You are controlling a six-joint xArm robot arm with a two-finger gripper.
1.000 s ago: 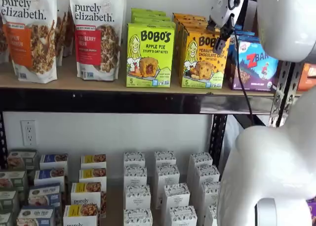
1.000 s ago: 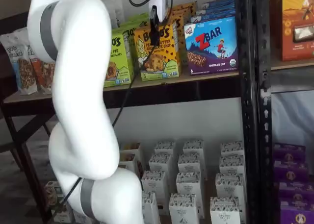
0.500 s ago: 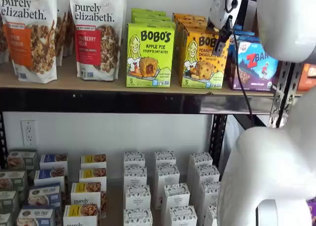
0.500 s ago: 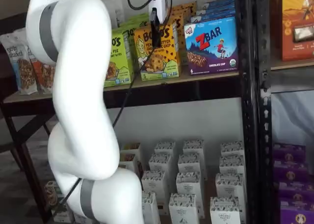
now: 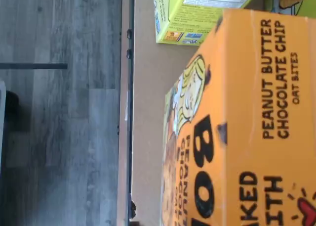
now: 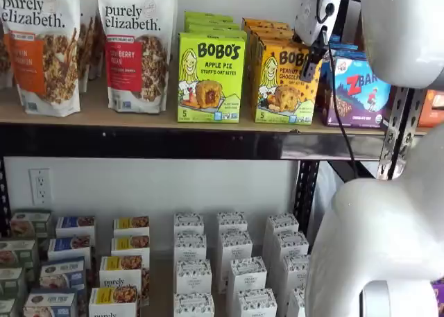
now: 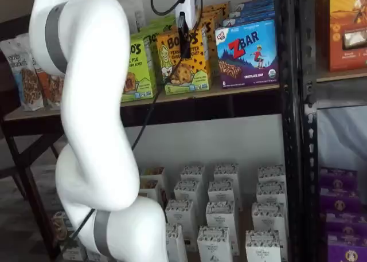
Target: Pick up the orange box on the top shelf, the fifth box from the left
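Observation:
The orange box [image 6: 281, 88] is a yellow-orange Bobo's peanut butter chocolate chip carton. It stands upright at the front of the top shelf [image 6: 173, 142], with more of the same behind it. It shows in both shelf views [image 7: 189, 70]. My gripper [image 6: 309, 66] hangs just in front of the carton's upper right face, also seen in a shelf view [image 7: 183, 41]. Its black fingers show side-on with no gap to read. The right side of the wrist view is filled by the orange box [image 5: 247, 127] on the tan board [image 5: 148, 112].
A lime-green Bobo's apple pie box [image 6: 210, 78] stands left of the orange box and a ZBar box [image 6: 357, 88] right of it. Granola bags [image 6: 135, 46] are further left. White cartons [image 6: 229, 261] fill the lower shelf. A black upright [image 7: 292, 101] and my white arm [image 7: 92, 101] stand close by.
The gripper has barely moved in front of the orange box. The boxes have not moved.

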